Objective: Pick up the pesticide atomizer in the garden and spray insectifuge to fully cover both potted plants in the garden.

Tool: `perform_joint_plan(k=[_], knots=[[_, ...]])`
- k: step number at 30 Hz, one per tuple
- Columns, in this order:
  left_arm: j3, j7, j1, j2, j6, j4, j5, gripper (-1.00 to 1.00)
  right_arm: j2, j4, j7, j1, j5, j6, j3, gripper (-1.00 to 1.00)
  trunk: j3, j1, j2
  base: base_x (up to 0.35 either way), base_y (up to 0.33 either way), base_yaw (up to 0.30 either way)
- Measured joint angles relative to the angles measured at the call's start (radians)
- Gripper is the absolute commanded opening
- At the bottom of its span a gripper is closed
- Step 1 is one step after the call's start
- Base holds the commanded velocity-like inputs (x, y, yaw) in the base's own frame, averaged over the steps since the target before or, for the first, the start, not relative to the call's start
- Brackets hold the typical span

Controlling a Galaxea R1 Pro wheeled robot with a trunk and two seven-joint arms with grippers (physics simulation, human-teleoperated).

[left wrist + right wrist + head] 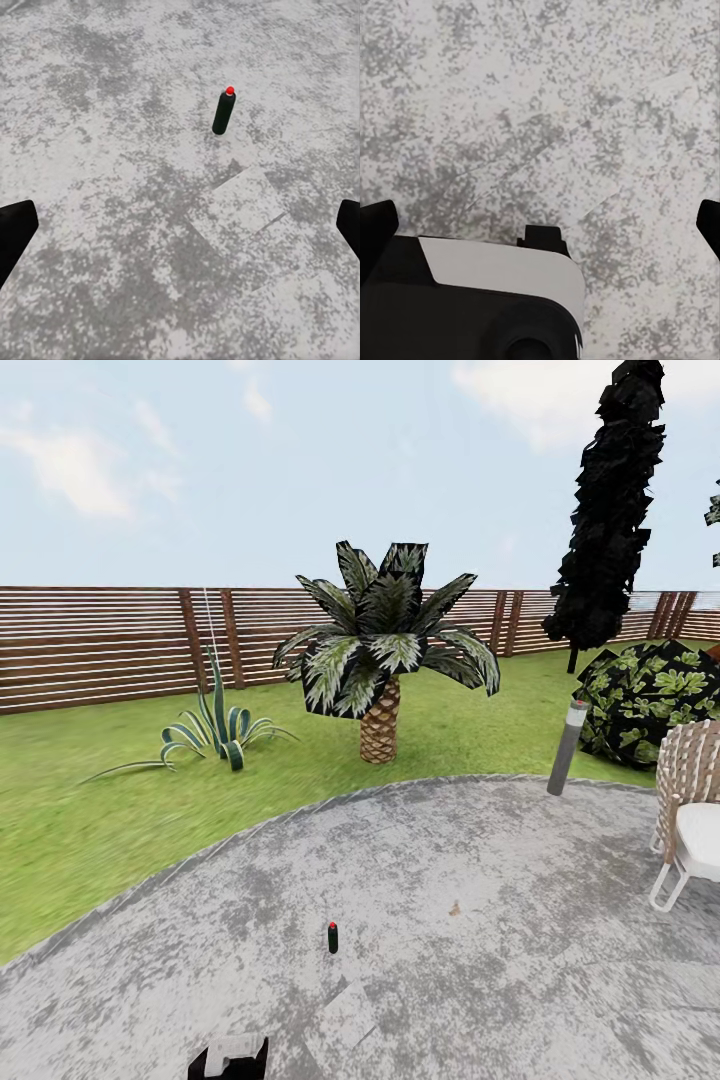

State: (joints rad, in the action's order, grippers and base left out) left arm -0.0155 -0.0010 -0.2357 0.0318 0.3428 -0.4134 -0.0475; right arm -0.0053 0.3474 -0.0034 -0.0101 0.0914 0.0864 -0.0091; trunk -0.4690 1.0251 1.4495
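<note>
Atomizer: the pesticide atomizer [333,937] stands upright on the grey stone patio [480,920], red top up, ahead of me and a little to my left; in the left wrist view [223,111] it is well beyond my fingertips.
Left fingers: my left gripper [180,232] is spread wide with nothing between the fingers; only the two dark tips show at the frame's sides, above bare stone.
Right fingers: my right gripper [540,225] is likewise apart and empty, hanging over the patio with part of my own body beneath it.
Stage: I judge this the approach; the pickup is not yet done.
Surroundings: lawn, a slatted fence [100,645], a striped agave [215,735], a palm [380,650], a grey lamp post [567,748] and a wicker chair [690,810].
Risk, tipping: the bottle is slender and freestanding, so a fingertip brushing it off-centre could topple it and send it rolling.
Risk, reach: it sits low on the ground, so I may close short of it.
</note>
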Motion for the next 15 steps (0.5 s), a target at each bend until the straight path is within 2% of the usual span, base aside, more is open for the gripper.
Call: perform_joint_plan(k=[15], knots=[[-0.001,0.000,0.000,0.000,0.000,-0.001,0.001,1.00,0.003,0.000,-0.003,0.000,0.000,0.000,0.000,1.00,0.000,0.000,0.000,0.000,0.000,0.000]])
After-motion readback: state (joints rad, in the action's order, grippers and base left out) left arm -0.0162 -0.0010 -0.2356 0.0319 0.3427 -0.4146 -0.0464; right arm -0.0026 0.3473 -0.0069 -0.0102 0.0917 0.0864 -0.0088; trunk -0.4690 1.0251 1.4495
